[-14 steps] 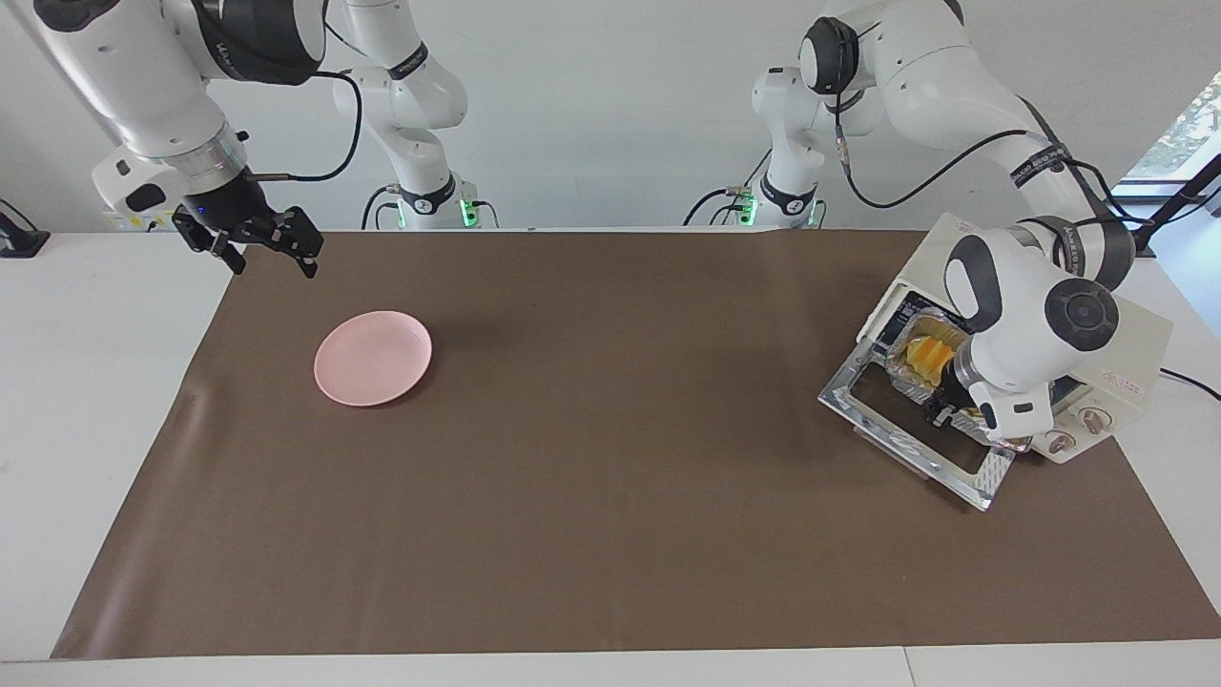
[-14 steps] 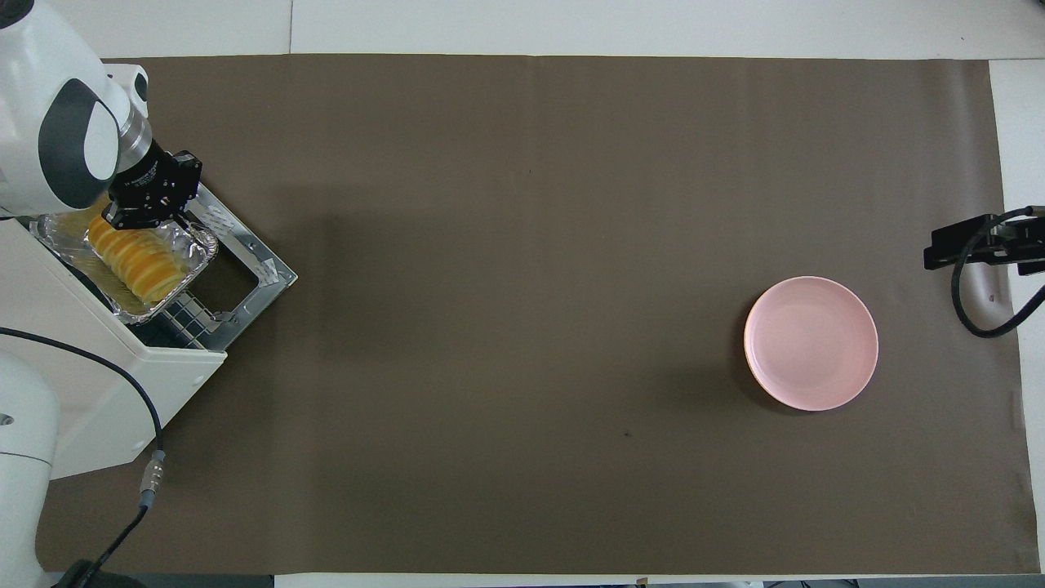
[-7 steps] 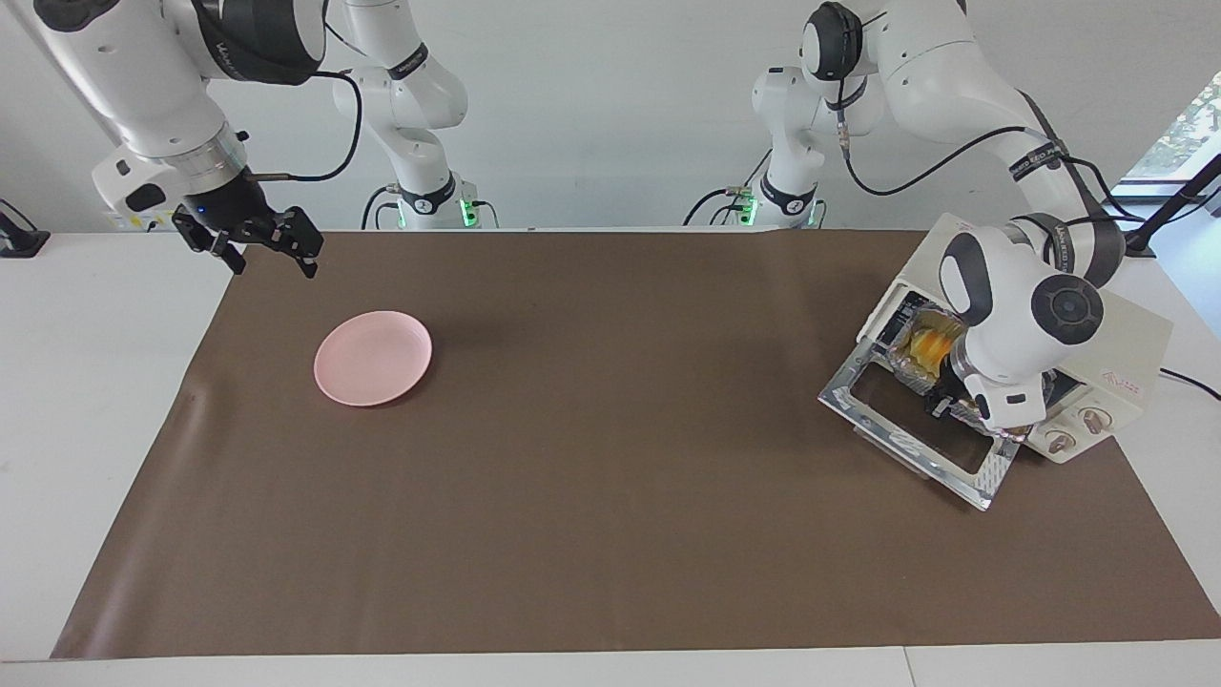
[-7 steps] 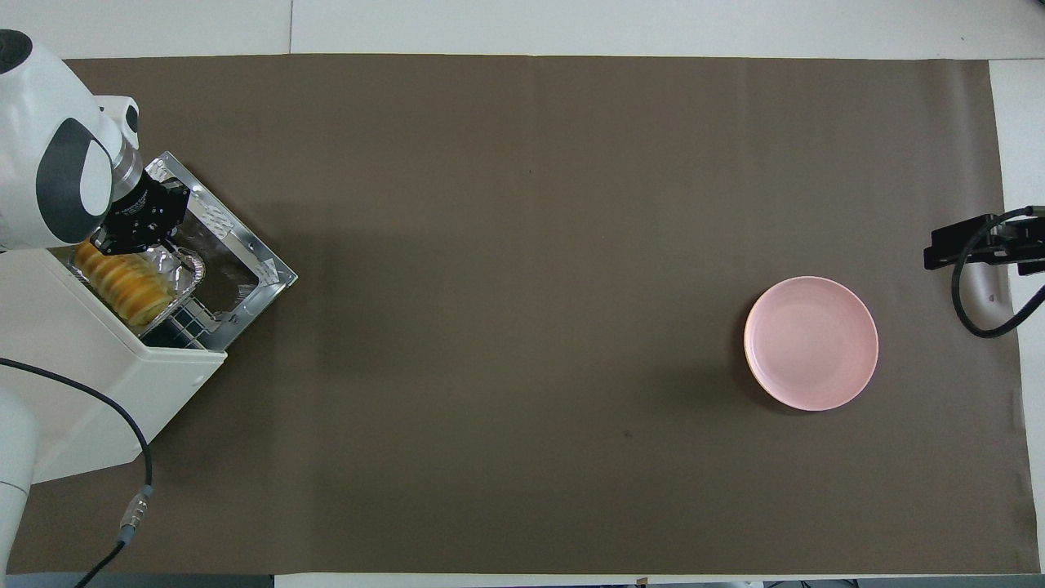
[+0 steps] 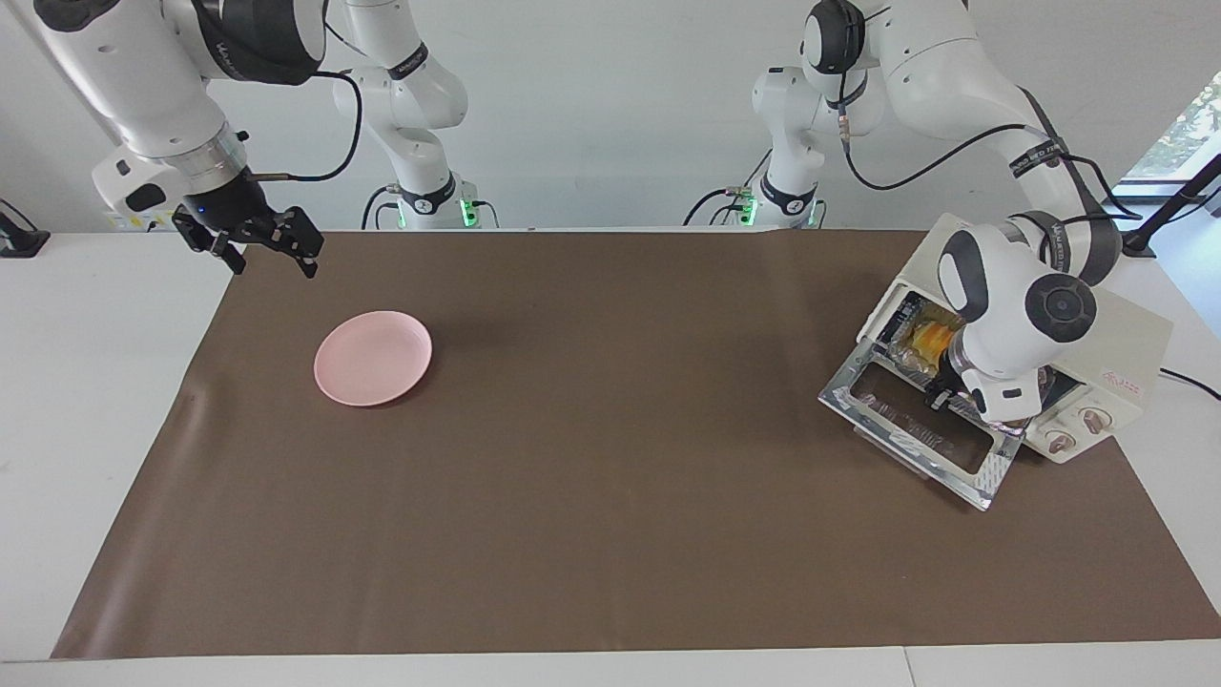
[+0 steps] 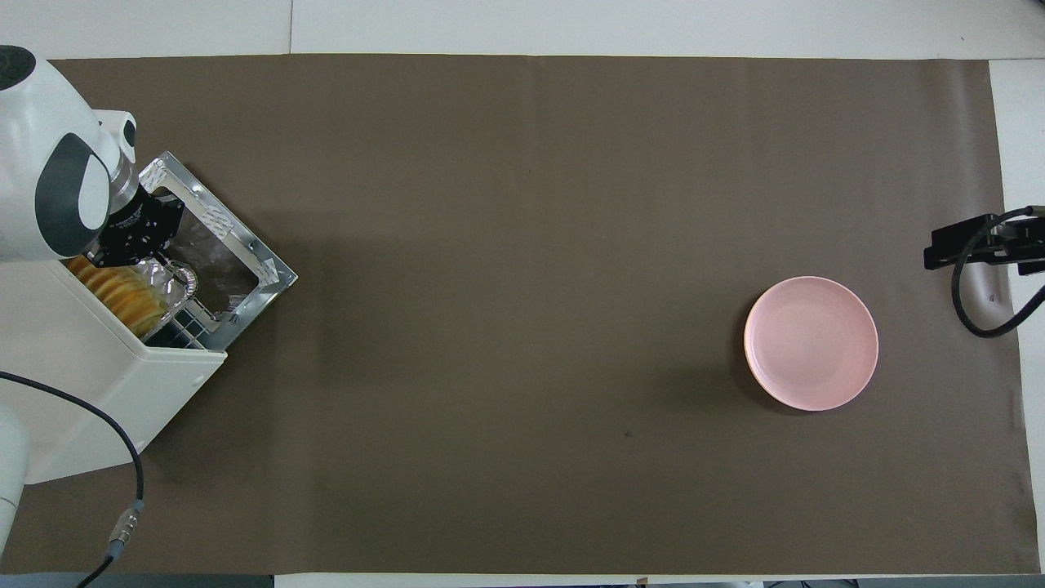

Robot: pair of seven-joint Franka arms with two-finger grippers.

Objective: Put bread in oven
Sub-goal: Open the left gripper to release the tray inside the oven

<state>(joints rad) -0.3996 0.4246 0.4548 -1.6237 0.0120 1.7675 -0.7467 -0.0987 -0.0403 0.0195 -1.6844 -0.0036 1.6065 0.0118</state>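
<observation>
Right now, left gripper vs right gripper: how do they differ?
The left gripper is shut at the mouth of the oven, by the foil tray with the bread; the right gripper is open with nothing in it. The left is low over the dropped oven door; the right waits raised near the pink plate. Both are black and two-fingered.

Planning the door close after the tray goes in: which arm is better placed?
Left. Its hand is shut at the foil tray holding the bread, over the open oven door. The right hand waits open over the other end, near the pink plate.
</observation>
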